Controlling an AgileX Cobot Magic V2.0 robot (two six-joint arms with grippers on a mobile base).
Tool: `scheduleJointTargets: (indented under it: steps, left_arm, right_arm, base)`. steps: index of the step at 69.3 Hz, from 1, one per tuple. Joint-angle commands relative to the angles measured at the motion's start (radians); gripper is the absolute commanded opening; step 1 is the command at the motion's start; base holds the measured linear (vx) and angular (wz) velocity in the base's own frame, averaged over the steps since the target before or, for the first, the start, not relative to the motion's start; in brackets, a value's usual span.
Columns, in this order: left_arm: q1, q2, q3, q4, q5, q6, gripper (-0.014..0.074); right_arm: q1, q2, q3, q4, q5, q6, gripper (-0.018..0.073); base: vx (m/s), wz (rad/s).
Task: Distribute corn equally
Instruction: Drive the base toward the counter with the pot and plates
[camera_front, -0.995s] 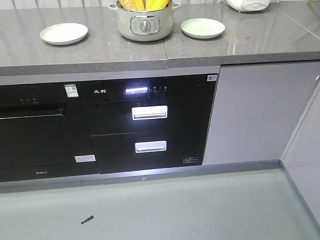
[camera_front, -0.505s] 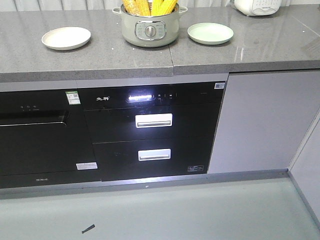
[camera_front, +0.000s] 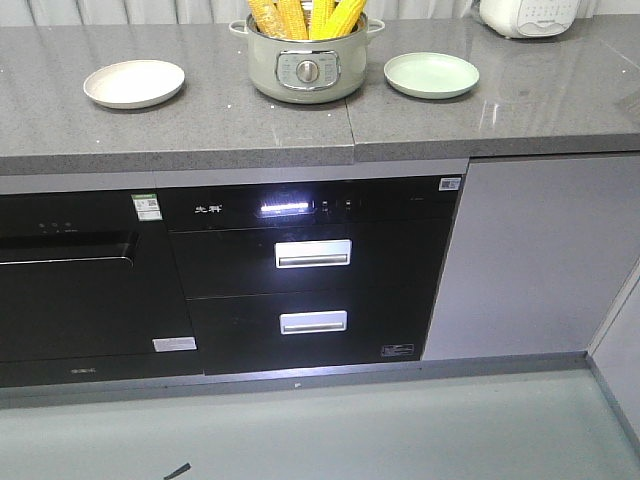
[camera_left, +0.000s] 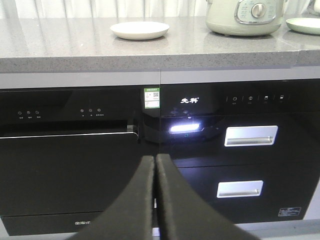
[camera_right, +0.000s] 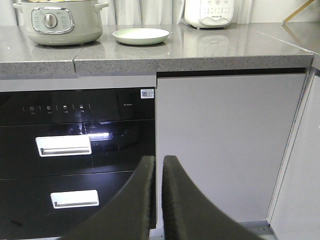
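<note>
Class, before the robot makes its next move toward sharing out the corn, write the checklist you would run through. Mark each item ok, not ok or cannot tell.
1. Corn ready in the pot: ok, the cobs stand upright above the rim.
2. Number of cobs known: cannot tell, the top edge of the front view cuts them off.
3. White plate bare: ok.
4. Green plate bare: ok.
5. Left pincer and right pincer free: ok, both are shut and hold nothing.
6. Both raised to the counter: not ok, each wrist view looks at the cabinet fronts below it.
</note>
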Motion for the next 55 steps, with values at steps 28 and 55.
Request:
scheduleJointTargets:
  steps: [28,55]
  left_arm:
    - [-0.008,-0.016,0.001,-0.006,-0.078,-0.008,-0.0009]
    - [-0.008,-0.016,0.001,-0.006,-0.078,-0.008,-0.0009]
  right_arm:
    - [-0.008,0.0,0.005,-0.008,-0.078,-0.002,-0.0008]
    - [-0.008,0.0,0.005,-0.008,-0.078,-0.002,-0.0008]
  base:
    - [0.08,0.02]
    - [0.09,0.02]
